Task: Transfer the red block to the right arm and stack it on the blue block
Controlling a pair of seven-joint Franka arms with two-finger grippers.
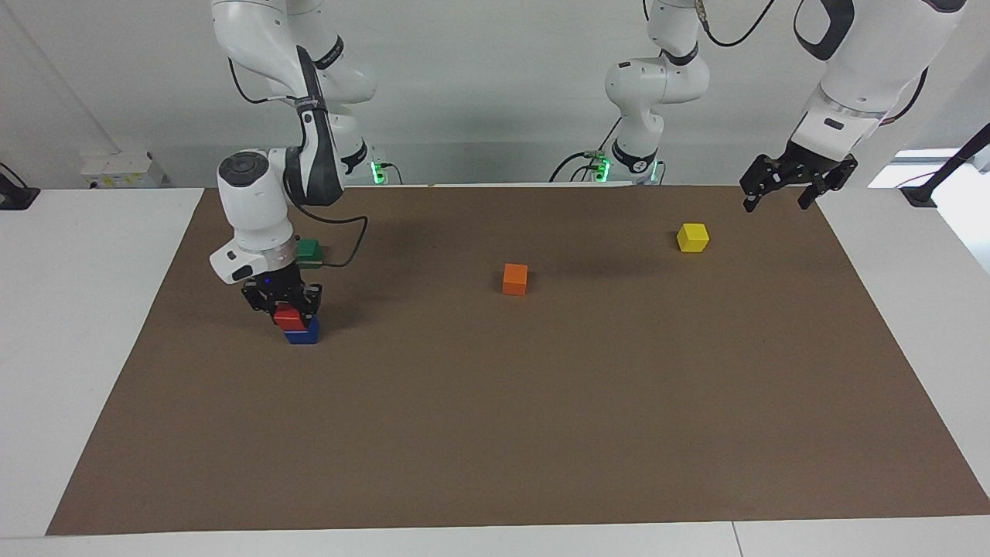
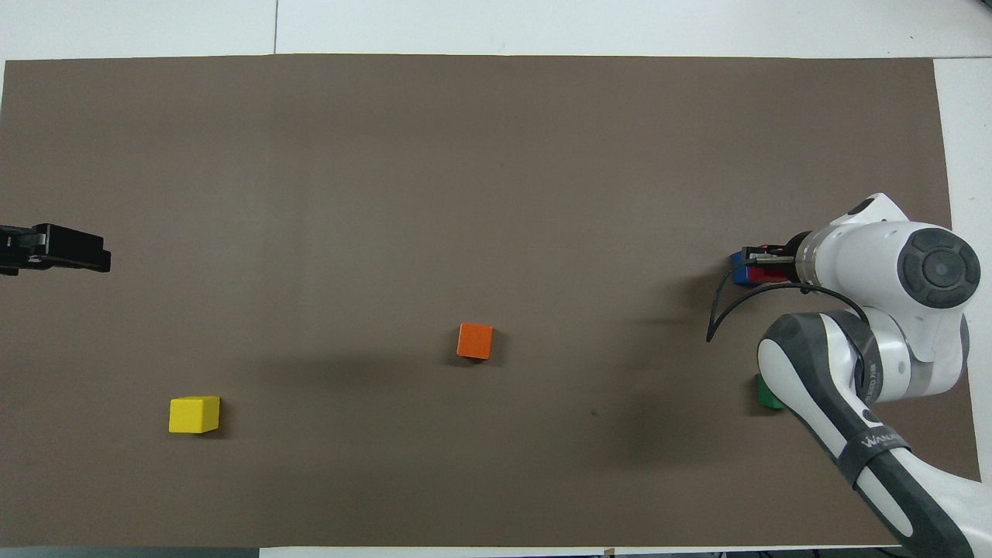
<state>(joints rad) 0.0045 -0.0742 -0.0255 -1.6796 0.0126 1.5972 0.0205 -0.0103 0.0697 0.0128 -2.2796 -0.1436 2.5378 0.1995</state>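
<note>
Pinching red block (image 1: 289,317) atop blue block (image 1: 302,333): right fingers (image 1: 283,308), wrist vertical; left fingers (image 1: 783,188) spread, raised.

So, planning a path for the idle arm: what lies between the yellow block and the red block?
Only the orange block lies between the yellow block and the red block; otherwise bare mat, clearest in the overhead view.

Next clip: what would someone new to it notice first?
The right gripper, shut on the red block, holds it on the blue block toward the right arm's end of the table, with a green block nearer the robots. The left gripper waits open, raised over the middle of the mat's left edge. An orange block sits mid-table.
</note>
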